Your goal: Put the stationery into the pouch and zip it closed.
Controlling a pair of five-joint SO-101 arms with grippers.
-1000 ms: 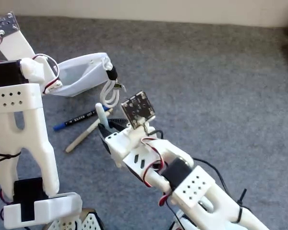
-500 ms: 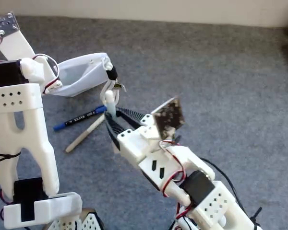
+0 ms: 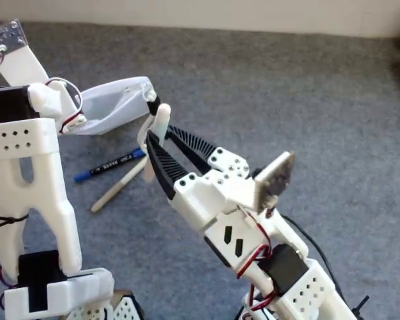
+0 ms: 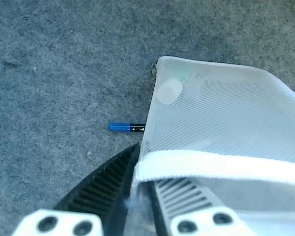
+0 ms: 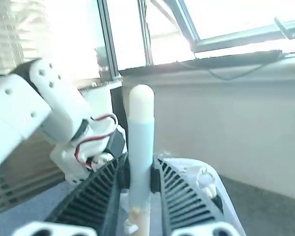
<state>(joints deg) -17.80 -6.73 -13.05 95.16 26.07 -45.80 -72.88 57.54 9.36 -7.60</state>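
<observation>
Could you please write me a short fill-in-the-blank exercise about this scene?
1. The left hand grips the edge of the white mesh ____.
2. The right hand is ____ on a pale stick.
3. Beside the beige pen on the carpet lies a marker with a ____ cap.
Missing words: pouch; shut; blue.

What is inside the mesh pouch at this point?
Through the mesh pouch a pale round cap shows near its corner; whether it is inside or behind the mesh is unclear. The left hand covers the pouch's near edge. The blue-capped pen lies outside, on the carpet.
</observation>
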